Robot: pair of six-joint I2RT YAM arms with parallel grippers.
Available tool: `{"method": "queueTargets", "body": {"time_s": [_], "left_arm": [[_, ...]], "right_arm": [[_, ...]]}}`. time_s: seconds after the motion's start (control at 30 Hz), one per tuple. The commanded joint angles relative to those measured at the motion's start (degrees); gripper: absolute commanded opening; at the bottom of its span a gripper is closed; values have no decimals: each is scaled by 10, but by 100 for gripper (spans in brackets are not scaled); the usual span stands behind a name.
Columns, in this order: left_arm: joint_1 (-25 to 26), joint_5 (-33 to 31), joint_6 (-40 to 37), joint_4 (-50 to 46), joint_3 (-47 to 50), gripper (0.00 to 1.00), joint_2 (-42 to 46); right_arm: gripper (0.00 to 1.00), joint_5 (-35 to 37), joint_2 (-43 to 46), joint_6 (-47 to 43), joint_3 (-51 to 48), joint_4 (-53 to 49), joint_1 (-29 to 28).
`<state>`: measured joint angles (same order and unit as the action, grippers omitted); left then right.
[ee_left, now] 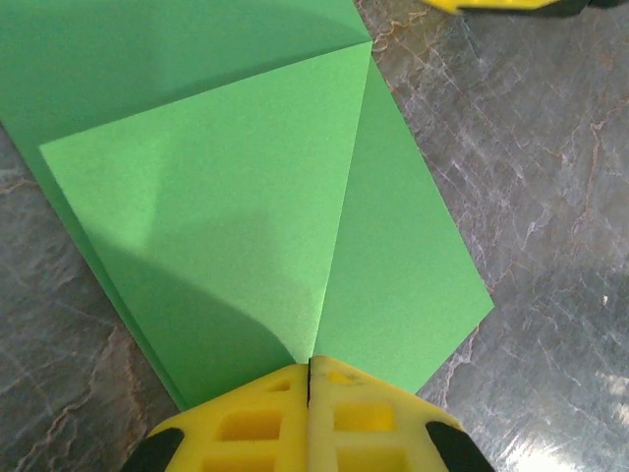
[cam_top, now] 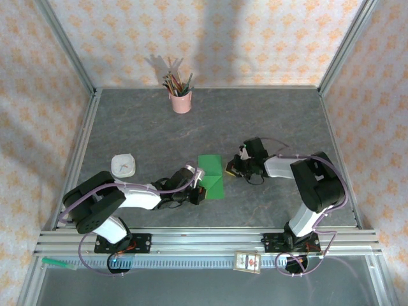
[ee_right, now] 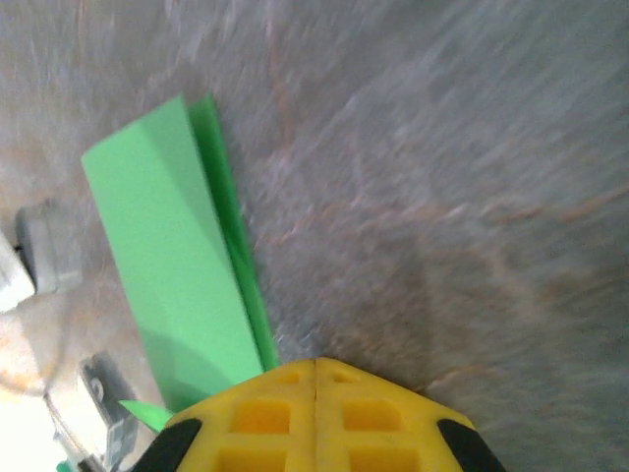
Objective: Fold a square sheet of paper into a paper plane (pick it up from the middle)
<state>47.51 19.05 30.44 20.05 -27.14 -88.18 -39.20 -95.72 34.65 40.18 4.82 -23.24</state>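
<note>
The square sheet of paper (cam_top: 211, 176) is bright green and lies partly folded on the grey table, between the two grippers. In the left wrist view one flap of the paper (ee_left: 216, 206) is folded over, and its slanted crease runs down to my left gripper (ee_left: 311, 364). That gripper's yellow jaws are shut, with the tips resting on the paper's near edge. My left gripper (cam_top: 199, 192) sits at the sheet's lower left corner. My right gripper (cam_top: 233, 167) is at the sheet's right side. Its jaws (ee_right: 315, 362) are shut and sit just beside the paper's edge (ee_right: 172, 256) over bare table.
A pink cup of pencils (cam_top: 181, 99) stands at the back of the table. A small white dish (cam_top: 123, 166) lies behind the left arm. A white dark-bordered card (cam_top: 247, 261) rests on the front rail. Frame posts and papered walls close in the table.
</note>
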Motion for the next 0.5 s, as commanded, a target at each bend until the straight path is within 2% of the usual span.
{"method": "queueTargets", "body": {"time_s": [0.0,0.23,0.33,0.47], "left_arm": [[4,-10,27,-68,-9,1,9],[-1,-4,84,0,-26,16,71],[-19,-6,89,8,-33,15,70],[-40,-7,62,-19,-71,7,27]], "right_arm": [[5,42,51,-27,13,-27,7],[13,93,143,-50,-22,-71,-26],[20,111,171,-41,-40,-77,-54],[29,131,188,-28,-47,-84,-91]]}}
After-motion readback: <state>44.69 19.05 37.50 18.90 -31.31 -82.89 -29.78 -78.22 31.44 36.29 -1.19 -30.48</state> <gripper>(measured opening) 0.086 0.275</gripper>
